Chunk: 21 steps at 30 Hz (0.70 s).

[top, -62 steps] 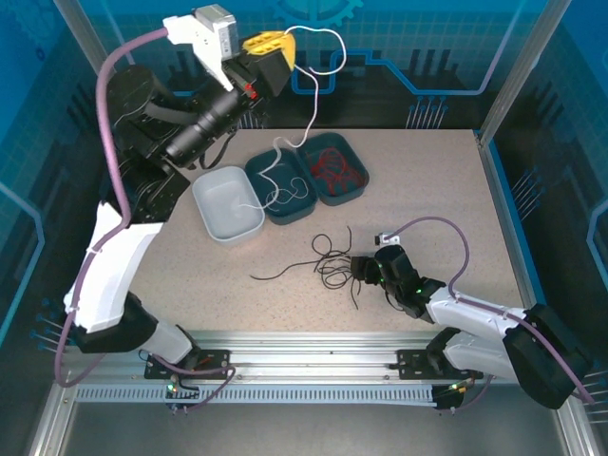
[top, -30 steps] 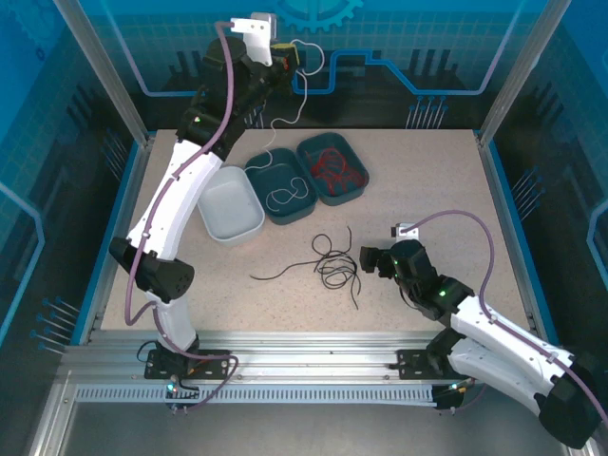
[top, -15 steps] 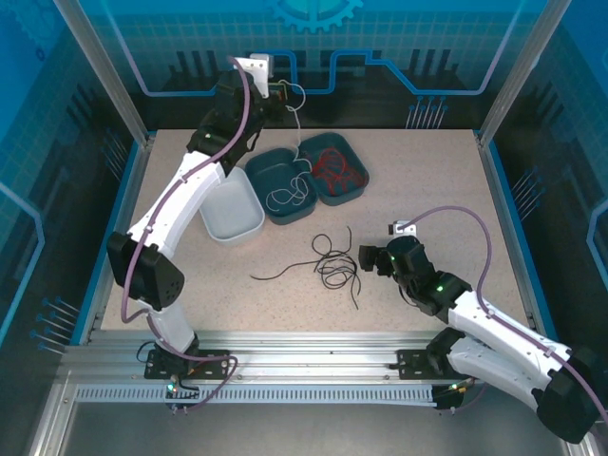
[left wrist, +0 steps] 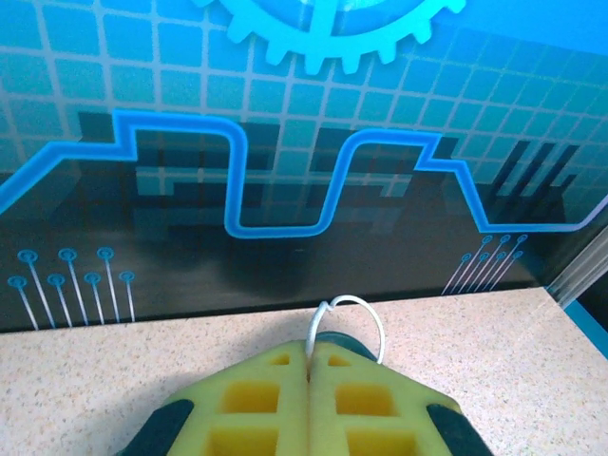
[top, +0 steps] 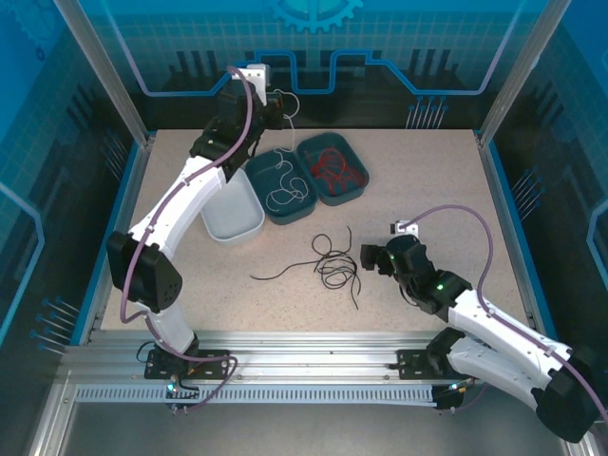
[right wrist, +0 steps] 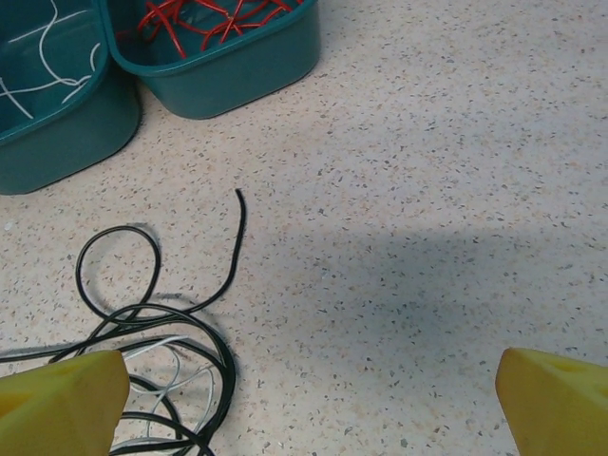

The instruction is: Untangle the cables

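My left gripper hangs at the back of the table above the trays, its yellow fingers shut on a white cable that loops out past the tips. This white cable trails down into the middle teal tray. Red cables lie in the right teal tray. A tangle of black cables with a whitish one among them lies on the table centre. My right gripper stands open just right of the tangle, nothing between its fingertips.
A pale grey tray sits left of the teal ones. In the right wrist view both teal trays border the top edge. Blue walls and metal posts enclose the table; bare tabletop lies to the right and near left.
The left arm has swung back and down toward the trays with the white cable, more of which now lies in the middle teal tray. The right gripper has drawn slightly back from the tangle.
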### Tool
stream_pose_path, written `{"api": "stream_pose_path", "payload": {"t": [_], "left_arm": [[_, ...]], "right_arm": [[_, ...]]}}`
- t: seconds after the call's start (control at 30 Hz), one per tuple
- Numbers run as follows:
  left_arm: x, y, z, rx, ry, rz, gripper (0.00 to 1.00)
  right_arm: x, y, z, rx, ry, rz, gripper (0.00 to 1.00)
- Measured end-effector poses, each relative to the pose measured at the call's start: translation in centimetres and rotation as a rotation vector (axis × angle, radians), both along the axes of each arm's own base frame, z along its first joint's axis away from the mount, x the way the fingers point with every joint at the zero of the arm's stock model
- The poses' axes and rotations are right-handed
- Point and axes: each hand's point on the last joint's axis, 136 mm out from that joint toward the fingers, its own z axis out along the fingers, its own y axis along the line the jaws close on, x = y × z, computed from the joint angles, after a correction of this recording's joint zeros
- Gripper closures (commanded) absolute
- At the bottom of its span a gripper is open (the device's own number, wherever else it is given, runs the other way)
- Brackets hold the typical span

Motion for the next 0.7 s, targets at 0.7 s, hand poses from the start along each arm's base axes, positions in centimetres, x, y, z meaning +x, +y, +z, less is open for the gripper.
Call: {"api": "stream_pose_path", "payload": {"t": [0.7], "left_arm": [[1.3, 1.5, -18.9, 0.019, 0.499, 0.152, 0.92]], "right_arm": [[-0.3, -1.0, 0.2, -0.075, 0.061, -0.035, 0.00]]}}
